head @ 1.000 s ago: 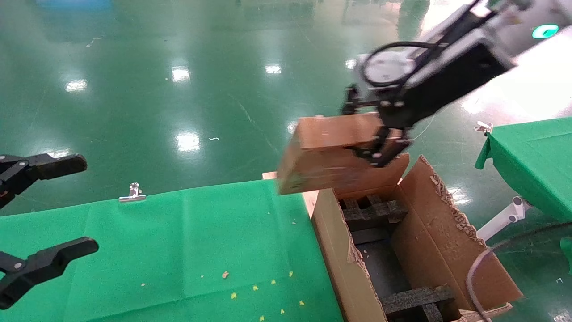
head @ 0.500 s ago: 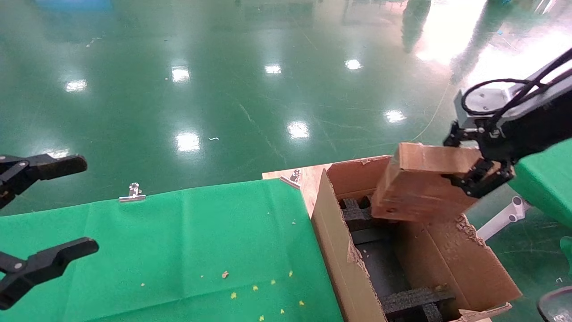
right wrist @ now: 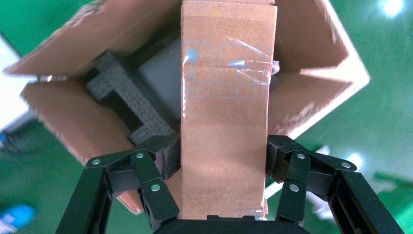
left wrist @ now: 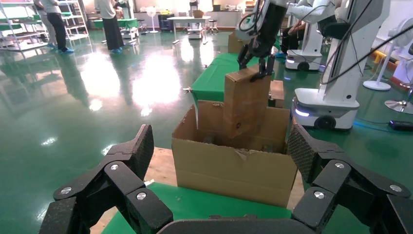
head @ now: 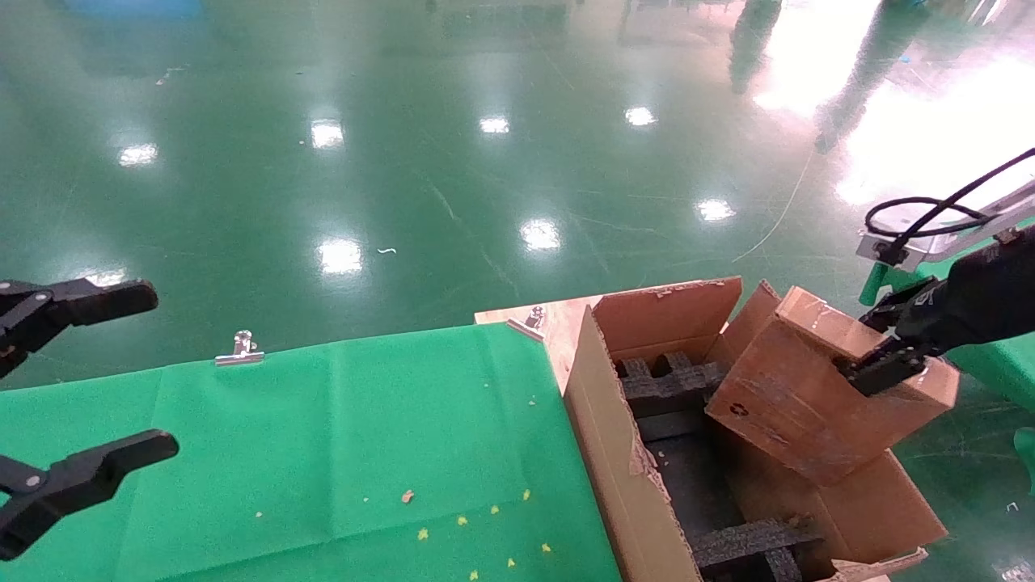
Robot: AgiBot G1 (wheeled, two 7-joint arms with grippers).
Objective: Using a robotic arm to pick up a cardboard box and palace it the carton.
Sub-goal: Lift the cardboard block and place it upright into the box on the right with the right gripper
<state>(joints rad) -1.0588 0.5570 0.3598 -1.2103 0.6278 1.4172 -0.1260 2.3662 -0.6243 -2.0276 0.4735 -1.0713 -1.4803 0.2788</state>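
Note:
The small brown cardboard box (head: 817,396) hangs tilted over the right side of the large open carton (head: 614,436), its lower end dipping inside. My right gripper (head: 889,356) is shut on the box's upper end. In the right wrist view the fingers (right wrist: 168,158) press both sides of the taped box (right wrist: 224,97), with the carton (right wrist: 63,117) below. My left gripper (head: 162,369) stays open over the green table at far left, holding nothing. The left wrist view shows the carton (left wrist: 234,170) and box (left wrist: 246,105) beyond the open left gripper (left wrist: 220,146).
Black foam inserts (head: 671,380) (head: 752,541) sit inside the carton. The green cloth table (head: 323,436) has metal clips (head: 240,347) (head: 530,319) at its far edge. A second green table (head: 1003,364) lies right of the carton. Another white robot (left wrist: 336,73) stands beyond.
My right gripper has carried the box rightward and down, from above the carton's far left corner to its right side. The box is now tilted and partly inside. The left arm has not moved.

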